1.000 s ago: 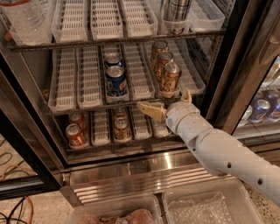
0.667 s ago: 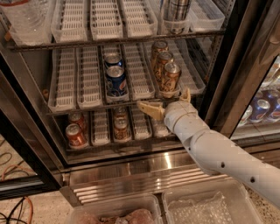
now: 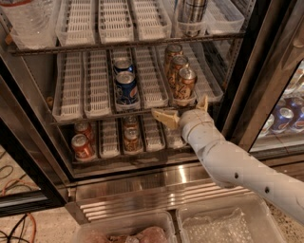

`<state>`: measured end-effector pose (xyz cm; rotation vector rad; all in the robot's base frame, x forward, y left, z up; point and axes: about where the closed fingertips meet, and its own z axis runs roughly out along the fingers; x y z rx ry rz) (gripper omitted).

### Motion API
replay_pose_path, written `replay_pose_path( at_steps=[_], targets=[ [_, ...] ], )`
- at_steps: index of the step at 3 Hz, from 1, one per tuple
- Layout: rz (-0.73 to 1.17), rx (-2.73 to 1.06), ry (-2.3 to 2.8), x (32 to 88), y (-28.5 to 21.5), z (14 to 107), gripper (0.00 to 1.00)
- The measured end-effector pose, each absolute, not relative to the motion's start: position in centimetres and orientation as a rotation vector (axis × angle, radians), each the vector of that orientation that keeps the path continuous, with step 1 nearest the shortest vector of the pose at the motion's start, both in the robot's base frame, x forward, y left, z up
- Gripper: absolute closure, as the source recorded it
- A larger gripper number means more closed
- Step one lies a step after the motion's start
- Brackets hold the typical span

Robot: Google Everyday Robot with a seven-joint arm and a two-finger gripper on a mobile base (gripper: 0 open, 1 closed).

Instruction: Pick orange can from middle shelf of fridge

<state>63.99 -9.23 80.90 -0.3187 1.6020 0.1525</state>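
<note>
Three amber-orange cans stand in a row in a right-hand lane of the middle shelf [image 3: 71, 92]; the front orange can [image 3: 185, 83] is at the shelf's front edge. My gripper [image 3: 184, 110] is open just below and in front of that can, at the shelf's front wire. One tan finger [image 3: 164, 118] points left and the other [image 3: 204, 102] rises to the can's right. It holds nothing. The white arm comes in from the lower right. The fridge [image 3: 237, 95] has its door open.
Two blue cans [image 3: 126, 88] stand in the middle lane of the same shelf. The lower rack holds red-orange cans [image 3: 81, 146] and amber cans [image 3: 132, 139]. A silver can [image 3: 192, 14] stands on the top shelf. Clear plastic bins [image 3: 223, 223] lie on the floor in front.
</note>
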Motion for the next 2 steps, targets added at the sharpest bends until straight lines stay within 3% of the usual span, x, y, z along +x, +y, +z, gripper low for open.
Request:
replay_pose_path(
  at_steps=[2],
  targets=[
    [0.163,-0.291,1.571,65.40,-9.81,82.44,0.00]
  ],
)
